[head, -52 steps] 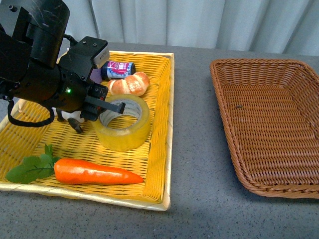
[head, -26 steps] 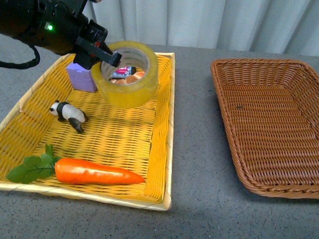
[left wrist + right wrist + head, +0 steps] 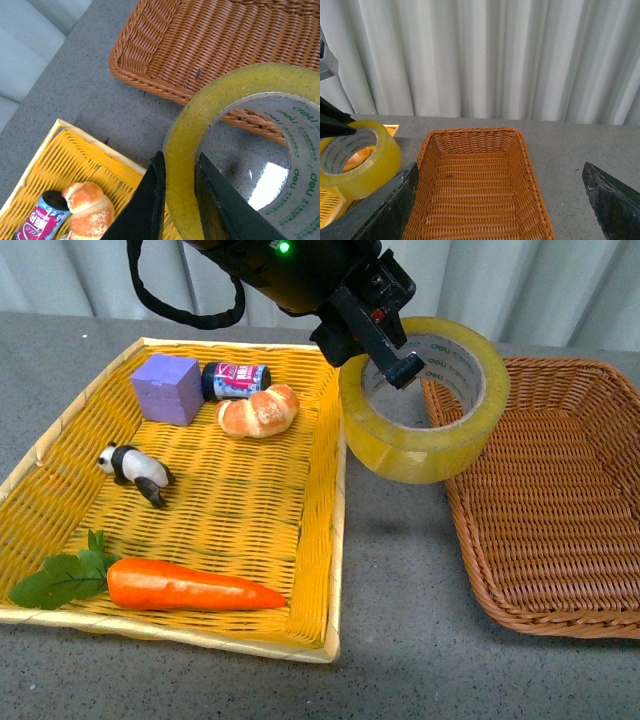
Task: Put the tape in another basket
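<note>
My left gripper [image 3: 385, 350] is shut on the wall of the tape [image 3: 425, 430], a wide yellowish roll with a white printed core. It holds the roll in the air over the grey table strip between the yellow tray [image 3: 330, 500] and the reddish-brown wicker basket [image 3: 550, 500]. In the left wrist view the fingers [image 3: 150, 200] pinch the tape [image 3: 185, 150] rim, one inside and one outside, with the basket [image 3: 200, 45] beyond. My right gripper [image 3: 500, 200] is open, back from the empty basket [image 3: 475, 185] and facing it; the tape [image 3: 362, 160] shows at its left.
The yellow tray holds a purple cube [image 3: 167, 388], a small can [image 3: 235, 379], a croissant [image 3: 259, 410], a panda figure [image 3: 135, 470] and a carrot [image 3: 190, 588]. A pale curtain [image 3: 485, 55] hangs behind the table.
My left gripper has lifted the tape out of the yellow tray and carried it right, from above the tray to beside the wicker basket's left rim.
</note>
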Tool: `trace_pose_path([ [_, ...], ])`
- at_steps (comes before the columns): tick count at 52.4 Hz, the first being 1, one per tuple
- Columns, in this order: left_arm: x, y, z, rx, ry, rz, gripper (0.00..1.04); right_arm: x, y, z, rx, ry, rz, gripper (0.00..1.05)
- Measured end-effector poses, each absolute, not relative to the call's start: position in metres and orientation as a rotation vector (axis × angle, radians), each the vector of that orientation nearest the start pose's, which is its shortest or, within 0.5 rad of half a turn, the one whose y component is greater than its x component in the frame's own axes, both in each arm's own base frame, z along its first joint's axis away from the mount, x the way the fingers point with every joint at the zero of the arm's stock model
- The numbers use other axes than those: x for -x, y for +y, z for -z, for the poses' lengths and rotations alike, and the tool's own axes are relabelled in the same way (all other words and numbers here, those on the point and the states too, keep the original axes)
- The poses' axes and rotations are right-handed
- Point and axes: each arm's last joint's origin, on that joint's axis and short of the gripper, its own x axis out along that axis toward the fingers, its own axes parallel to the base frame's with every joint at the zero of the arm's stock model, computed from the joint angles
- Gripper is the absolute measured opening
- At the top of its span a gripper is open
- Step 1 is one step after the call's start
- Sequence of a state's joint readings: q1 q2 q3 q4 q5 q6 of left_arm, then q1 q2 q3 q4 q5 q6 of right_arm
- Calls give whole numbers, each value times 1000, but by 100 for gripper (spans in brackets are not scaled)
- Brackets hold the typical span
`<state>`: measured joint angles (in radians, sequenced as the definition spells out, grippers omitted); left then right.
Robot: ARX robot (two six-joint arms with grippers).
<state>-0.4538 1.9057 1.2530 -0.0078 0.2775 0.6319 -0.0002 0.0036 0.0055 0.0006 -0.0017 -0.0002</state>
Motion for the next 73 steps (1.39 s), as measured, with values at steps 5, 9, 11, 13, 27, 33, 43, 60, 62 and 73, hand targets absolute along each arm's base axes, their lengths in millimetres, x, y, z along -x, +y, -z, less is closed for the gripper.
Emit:
trace_pose_path([
  [5,-368,-187,-193,-658,428,893,14,-98,0,-165,0,-2,-2,96],
  [9,-369,-186,-193,-662,427,890,14,-99,0,-165,95,120,-24,96],
  [11,-369,-186,-193,-663,427,887,14,-104,1,-168,185,195,-46,96],
  [13,-369,-186,-193,-664,426,889,14,-112,2,-174,239,225,-75,96],
  [27,-369,-186,-193,-665,426,890,14,-180,19,-206,249,303,-219,96],
  [33,-369,-186,-193,-665,426,890,14,-209,32,-201,215,393,-295,96],
  [43,-369,-186,-193,-665,426,890,14,-250,55,-197,142,495,-321,96],
  [60,-369,-186,-193,-665,426,890,14,-285,97,-172,48,630,-357,96],
  [62,-369,-186,-193,-665,426,890,14,-287,99,-170,43,639,-355,96],
  [73,-369,-186,-193,-665,426,890,14,-298,103,-161,4,674,-321,96],
])
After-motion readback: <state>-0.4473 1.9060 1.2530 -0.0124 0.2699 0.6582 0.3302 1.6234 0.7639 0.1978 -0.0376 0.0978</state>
